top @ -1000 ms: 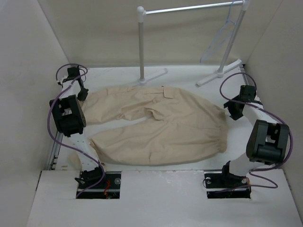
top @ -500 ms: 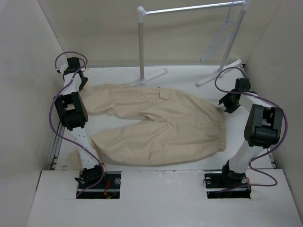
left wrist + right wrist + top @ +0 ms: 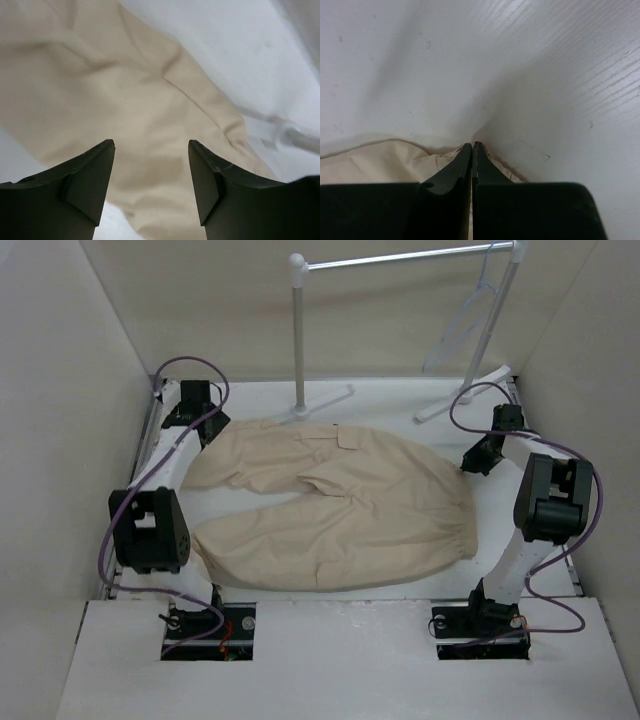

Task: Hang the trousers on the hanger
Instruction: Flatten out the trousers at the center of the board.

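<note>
I read the trousers as lying spread flat on the white table, waistband toward the right side and both legs running out to the left, with a side pocket flap showing on the far leg. The left gripper hangs over the far-left end of the far leg. In the left wrist view its jaws stand well apart with nothing between them, and only tan cloth and a strip of bare table lie beneath. The right gripper sits at the far right corner of the waistband. In the right wrist view its fingers are pressed together, and the puckered edge of the cloth is drawn up to the tips, so I take it as a pinch on the waistband edge. The hanger hangs by its hook from the bar of the clothes rack at the far right, just beside the right post and well apart from the trousers and both grippers. The rack feet rest on the far edge of the table
</note>
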Available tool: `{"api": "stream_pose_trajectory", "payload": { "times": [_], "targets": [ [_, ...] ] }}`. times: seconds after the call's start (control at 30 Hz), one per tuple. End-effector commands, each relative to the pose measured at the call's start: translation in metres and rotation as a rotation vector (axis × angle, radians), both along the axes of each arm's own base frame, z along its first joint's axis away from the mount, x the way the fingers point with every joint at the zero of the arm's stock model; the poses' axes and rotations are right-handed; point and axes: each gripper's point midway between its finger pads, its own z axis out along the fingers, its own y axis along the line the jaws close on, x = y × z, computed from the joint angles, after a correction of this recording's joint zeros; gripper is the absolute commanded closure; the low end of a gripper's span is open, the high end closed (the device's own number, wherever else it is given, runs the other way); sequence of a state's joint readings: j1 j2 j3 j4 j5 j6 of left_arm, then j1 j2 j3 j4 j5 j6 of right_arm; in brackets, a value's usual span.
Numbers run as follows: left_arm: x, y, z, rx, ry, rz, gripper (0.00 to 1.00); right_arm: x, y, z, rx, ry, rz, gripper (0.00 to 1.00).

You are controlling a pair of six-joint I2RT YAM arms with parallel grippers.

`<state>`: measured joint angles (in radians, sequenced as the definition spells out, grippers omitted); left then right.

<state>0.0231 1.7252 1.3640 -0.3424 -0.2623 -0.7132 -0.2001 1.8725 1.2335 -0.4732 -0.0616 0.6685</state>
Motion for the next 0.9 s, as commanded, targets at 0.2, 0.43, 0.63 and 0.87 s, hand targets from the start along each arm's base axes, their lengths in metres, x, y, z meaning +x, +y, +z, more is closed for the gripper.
{"api": "stream_pose_trajectory", "payload": {
  "times": [0.2,0.43,0.63,0.87],
  "targets": [
    [-0.111,0.012,0.023,0.003,-0.066,0.048,0.38,0.064,-0.076,0.102,-0.073,-0.293,-0.283,0.98],
    [-0.187,0.014,0.012,-0.026,0.027,0.074,0.38,0.091,-0.105,0.132,-0.056,-0.403,-0.432,0.77],
    [-0.246,0.003,-0.030,-0.074,0.265,0.082,0.37,0.076,-0.072,0.188,-0.067,-0.524,-0.370,0.32],
    [-0.299,0.022,-0.062,-0.128,0.358,0.330,0.39,0.012,0.038,0.191,-0.001,-0.606,-0.153,0.34]
  ]
}}
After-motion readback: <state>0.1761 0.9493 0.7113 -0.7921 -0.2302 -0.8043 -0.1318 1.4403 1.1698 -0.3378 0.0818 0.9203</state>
